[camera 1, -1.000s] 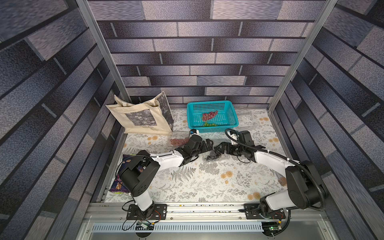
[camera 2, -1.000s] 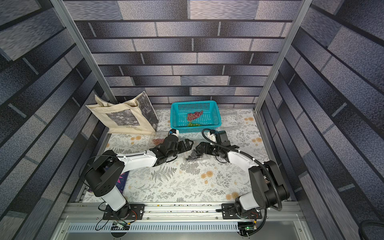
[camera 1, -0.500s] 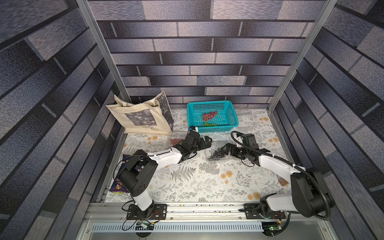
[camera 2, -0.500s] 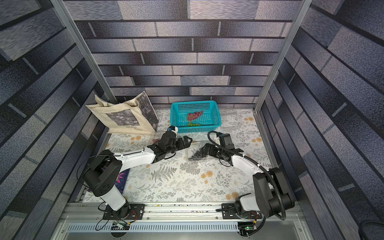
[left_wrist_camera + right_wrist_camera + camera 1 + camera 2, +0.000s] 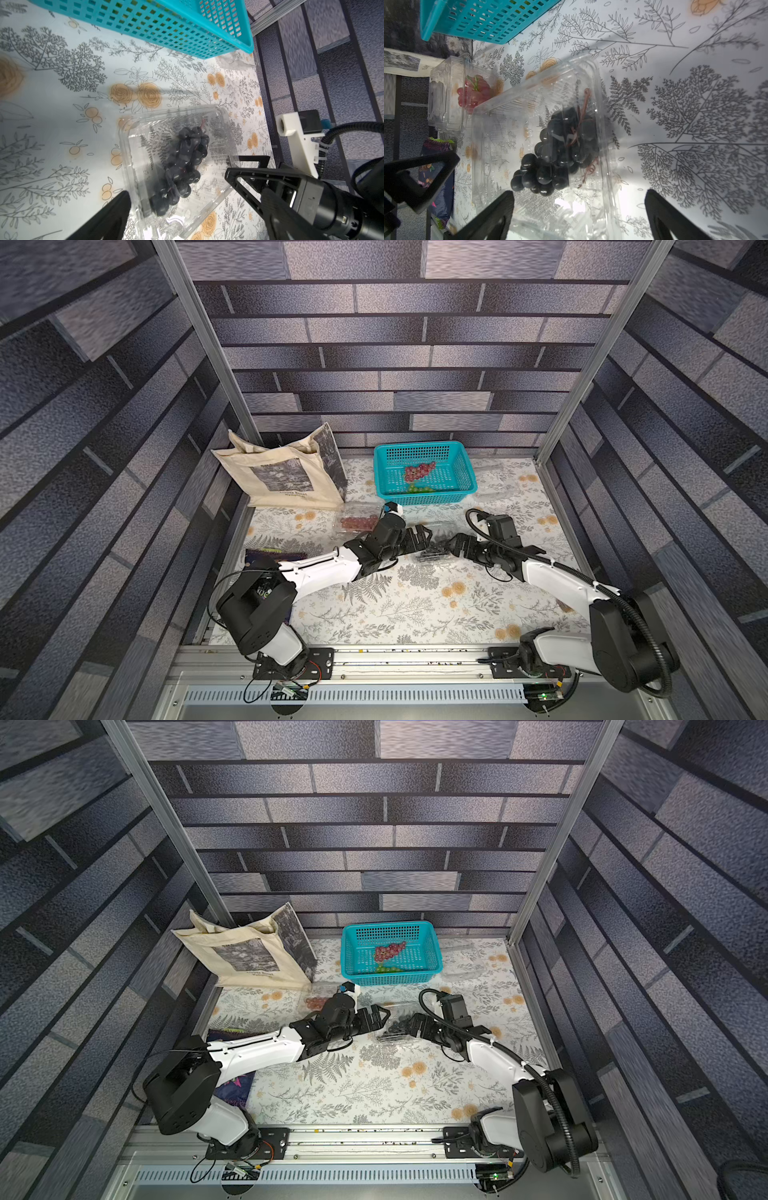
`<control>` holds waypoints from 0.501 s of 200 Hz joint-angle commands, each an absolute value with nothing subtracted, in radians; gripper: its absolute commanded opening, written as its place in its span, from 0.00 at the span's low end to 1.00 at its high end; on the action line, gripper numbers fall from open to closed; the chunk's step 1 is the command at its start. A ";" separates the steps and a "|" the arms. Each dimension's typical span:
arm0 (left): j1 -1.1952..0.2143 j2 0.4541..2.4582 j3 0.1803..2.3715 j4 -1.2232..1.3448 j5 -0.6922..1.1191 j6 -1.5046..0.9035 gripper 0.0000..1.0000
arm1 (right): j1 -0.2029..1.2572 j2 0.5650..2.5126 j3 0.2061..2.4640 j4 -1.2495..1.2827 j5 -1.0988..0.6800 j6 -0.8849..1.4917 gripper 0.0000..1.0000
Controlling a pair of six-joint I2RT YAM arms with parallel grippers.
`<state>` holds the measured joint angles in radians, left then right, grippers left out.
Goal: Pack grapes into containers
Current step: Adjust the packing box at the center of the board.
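Note:
A clear container [image 5: 436, 551] [image 5: 397, 1031] lies mid-table with dark grapes [image 5: 182, 164] [image 5: 560, 149] inside, seen through the plastic. My left gripper [image 5: 426, 537] [image 5: 193, 195] is open at the container's left end. My right gripper [image 5: 455, 545] [image 5: 578, 193] is open at its right end, with the container's edge between its wide jaws and no grip. A second container [image 5: 357, 518] [image 5: 448, 93] holding red grapes [image 5: 473, 93] sits behind my left wrist. More red grapes [image 5: 419, 470] and green grapes [image 5: 420, 489] lie in the teal basket [image 5: 467, 472].
A beige tote bag [image 5: 282, 477] leans at the back left. Empty clear containers [image 5: 494, 483] sit to the right of the basket by the right wall. A dark snack packet [image 5: 270, 556] lies at the left edge, by my left arm.
My right gripper has drawn back a little to the right from the container. The left gripper pulled back, then moved towards the container again. Both stay open.

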<state>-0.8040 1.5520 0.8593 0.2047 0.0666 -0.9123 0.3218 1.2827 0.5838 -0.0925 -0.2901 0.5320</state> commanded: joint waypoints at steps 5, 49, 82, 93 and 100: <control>-0.804 1.592 0.866 0.166 0.038 -0.947 1.00 | 0.316 1.273 0.557 -0.075 -0.311 0.557 1.00; -0.807 1.679 0.939 0.116 0.056 -0.942 1.00 | 0.315 1.275 0.543 -0.043 -0.318 0.583 1.00; -0.806 1.733 0.968 0.177 0.088 -0.953 1.00 | 0.315 1.285 0.551 -0.029 -0.323 0.603 1.00; -0.805 1.750 0.989 0.189 0.097 -0.953 1.00 | 0.316 1.290 0.557 -0.028 -0.320 0.605 1.00; -0.805 1.764 1.004 0.193 0.101 -0.953 1.00 | 0.316 1.292 0.560 -0.027 -0.321 0.608 1.00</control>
<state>-0.8040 1.7317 0.9401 0.1596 0.0765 -0.9371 0.3218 1.2823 0.5533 -0.0505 -0.3130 0.5865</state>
